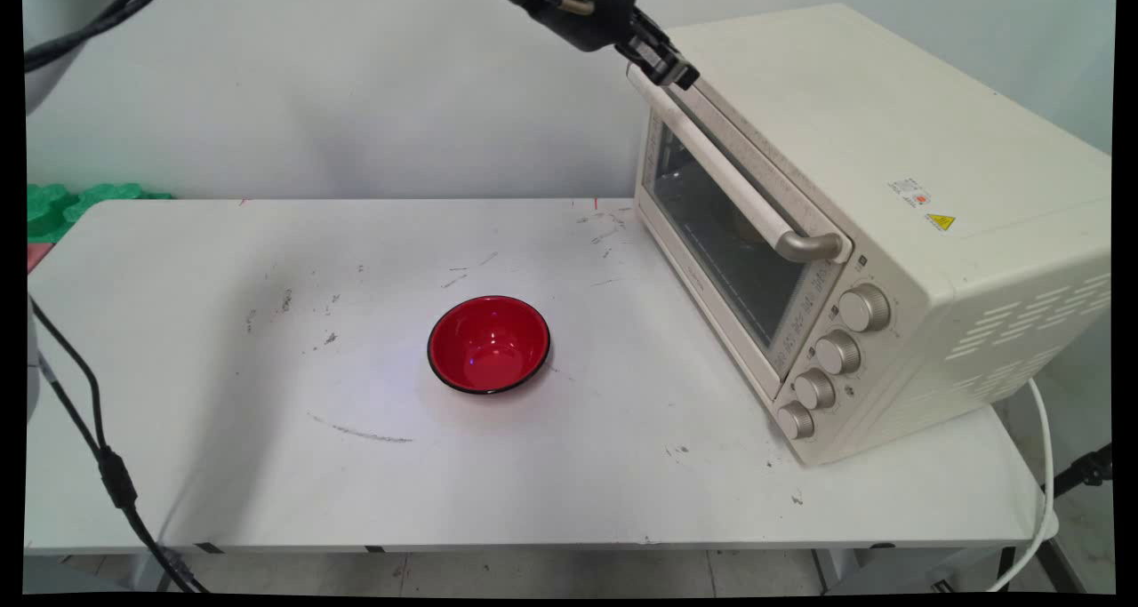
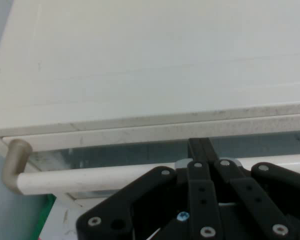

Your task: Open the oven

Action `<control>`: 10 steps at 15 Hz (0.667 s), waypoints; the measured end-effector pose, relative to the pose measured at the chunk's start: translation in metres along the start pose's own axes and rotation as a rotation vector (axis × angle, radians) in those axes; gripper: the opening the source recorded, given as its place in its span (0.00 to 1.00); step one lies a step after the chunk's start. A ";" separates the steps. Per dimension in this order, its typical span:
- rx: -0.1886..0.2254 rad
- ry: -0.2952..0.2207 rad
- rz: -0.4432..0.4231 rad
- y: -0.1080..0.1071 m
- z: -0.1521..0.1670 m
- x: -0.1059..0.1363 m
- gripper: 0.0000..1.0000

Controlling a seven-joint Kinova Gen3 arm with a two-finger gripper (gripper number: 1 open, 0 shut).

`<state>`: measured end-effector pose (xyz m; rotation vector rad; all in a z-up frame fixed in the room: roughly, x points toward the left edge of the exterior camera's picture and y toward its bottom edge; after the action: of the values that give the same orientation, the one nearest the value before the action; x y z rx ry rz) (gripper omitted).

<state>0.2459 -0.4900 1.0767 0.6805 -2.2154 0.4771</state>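
Main view: the gripper (image 1: 665, 63) is seen at the far end of the toaster oven's (image 1: 889, 225) door handle (image 1: 720, 176), whose long axis runs toward the knobs (image 1: 864, 308), fingers shut just above the bar, the red bowl (image 1: 488, 344) well apart

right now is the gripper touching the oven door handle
Not touching. In the hand view the gripper is over the handle bar; the main view shows it at the handle's far end.
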 end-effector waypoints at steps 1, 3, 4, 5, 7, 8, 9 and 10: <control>0.002 -0.010 0.003 0.001 0.004 0.003 0.00; 0.004 -0.024 0.007 0.002 0.010 0.008 0.00; 0.005 -0.030 0.009 0.003 0.013 0.009 0.00; 0.007 -0.039 0.009 0.003 0.016 0.011 0.00; 0.008 -0.051 0.010 0.004 0.024 0.013 0.00; 0.008 -0.056 0.010 0.005 0.027 0.013 0.00; 0.009 -0.062 0.010 0.005 0.031 0.013 0.00; 0.009 -0.066 0.009 0.005 0.034 0.013 0.00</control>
<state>0.2162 -0.5081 1.0643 0.7001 -2.2802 0.4760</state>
